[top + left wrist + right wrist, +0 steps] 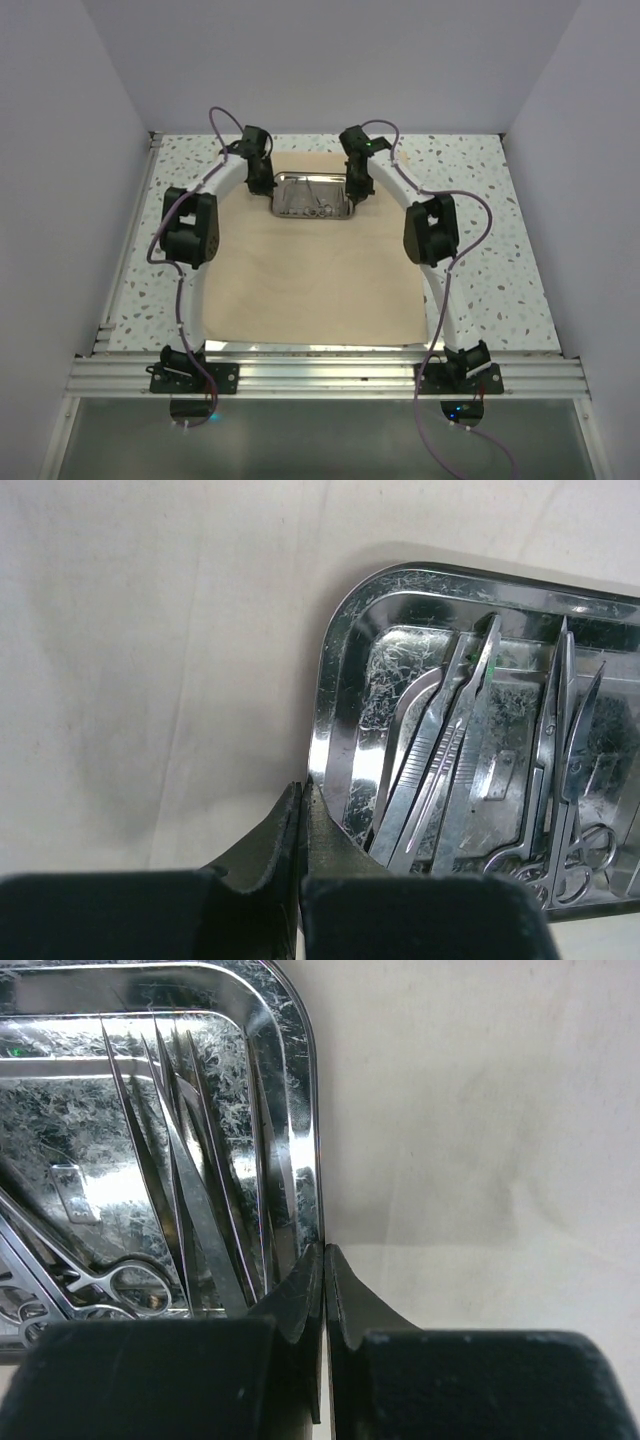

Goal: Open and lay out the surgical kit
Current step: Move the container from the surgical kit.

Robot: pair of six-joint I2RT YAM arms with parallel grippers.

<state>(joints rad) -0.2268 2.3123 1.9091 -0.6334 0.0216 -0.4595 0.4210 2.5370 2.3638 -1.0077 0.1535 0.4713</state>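
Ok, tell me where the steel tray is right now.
In the top view the steel tray sits at the far middle of the tan cloth, between the left tool and right tool, which clamp its two short rims.
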